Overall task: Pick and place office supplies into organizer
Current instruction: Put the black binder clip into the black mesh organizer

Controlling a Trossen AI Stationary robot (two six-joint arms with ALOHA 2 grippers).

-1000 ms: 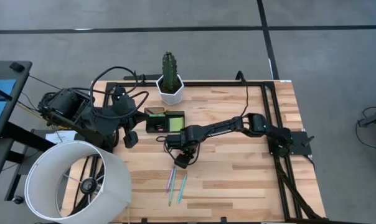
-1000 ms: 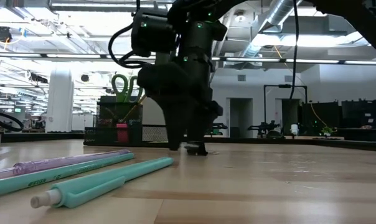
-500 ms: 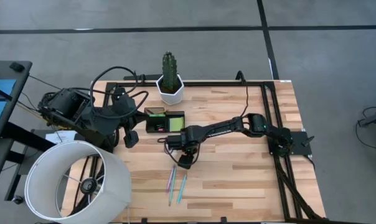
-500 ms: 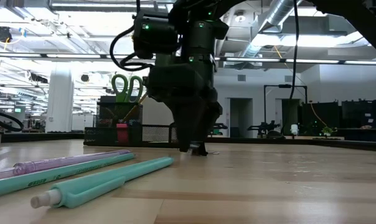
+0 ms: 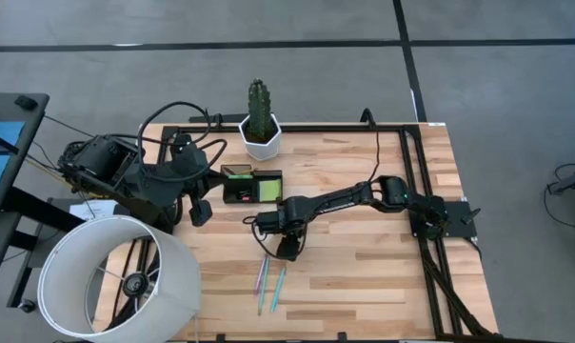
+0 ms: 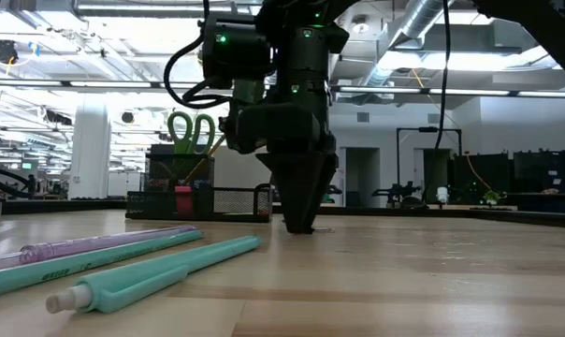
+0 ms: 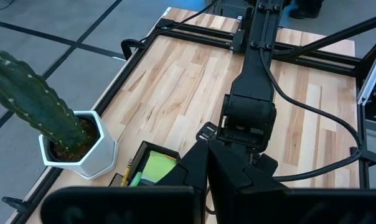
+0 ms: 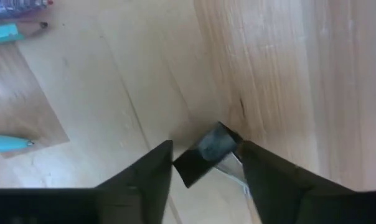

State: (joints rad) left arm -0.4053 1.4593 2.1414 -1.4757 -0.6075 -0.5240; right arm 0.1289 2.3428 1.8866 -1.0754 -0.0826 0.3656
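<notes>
Two teal pens and one purple pen lie nearest the table's front edge on the wooden table, side by side; in the high view they sit just in front of the right gripper.

The right gripper is down at the table surface, fingertips pointed at the wood. The right wrist view shows its two fingers standing narrowly apart on either side of a black binder clip, which lies on the table between them. The fingers are close against the clip's sides; whether they actually press on it cannot be determined. The clip rests on the table, outside the organizer.

Behind the right gripper stands the black organizer, near the middle of the table. It holds green-handled scissors standing upright, a lime-green sticky-note pad and a pink eraser.

The left gripper waits beside the organizer on the table's left side, fingers closed on nothing.

Farthest back, a white hexagonal pot with a cactus stands at the table's rear edge.
</notes>
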